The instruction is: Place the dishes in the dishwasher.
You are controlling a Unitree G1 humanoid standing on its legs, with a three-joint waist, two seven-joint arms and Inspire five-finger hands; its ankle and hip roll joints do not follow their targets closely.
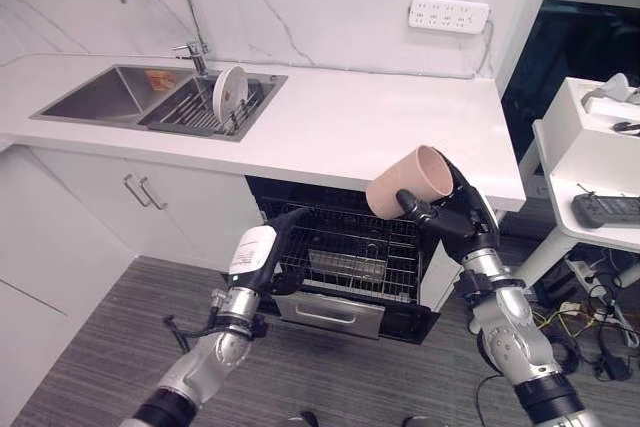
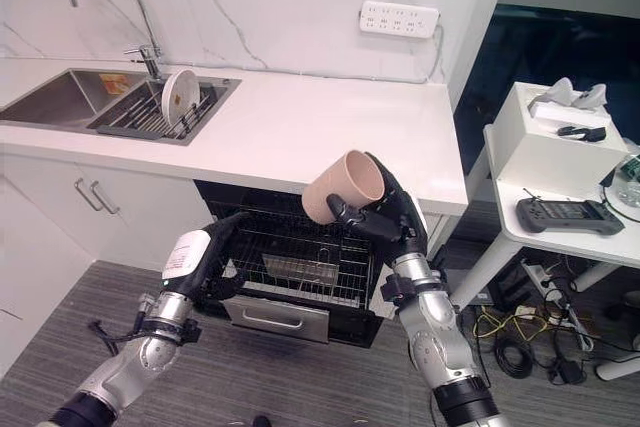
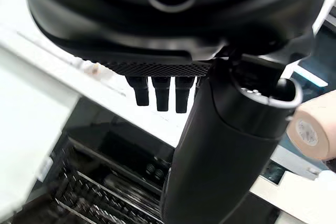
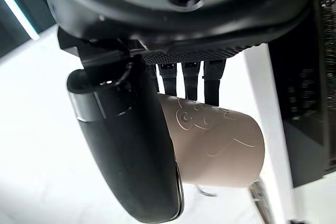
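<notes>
white marble counter (image 1: 330, 127), right hand (image 1: 455, 212) fingers curled round pink cup (image 1: 408, 183), left hand (image 1: 262, 252) fingers straight

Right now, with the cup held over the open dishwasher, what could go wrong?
1. The right robot hand holds the pink cup tilted on its side above the rack; a loose grip could drop it onto the wires.
2. The left robot hand hovers over the rack's left side, clear of the cup's way down.
</notes>
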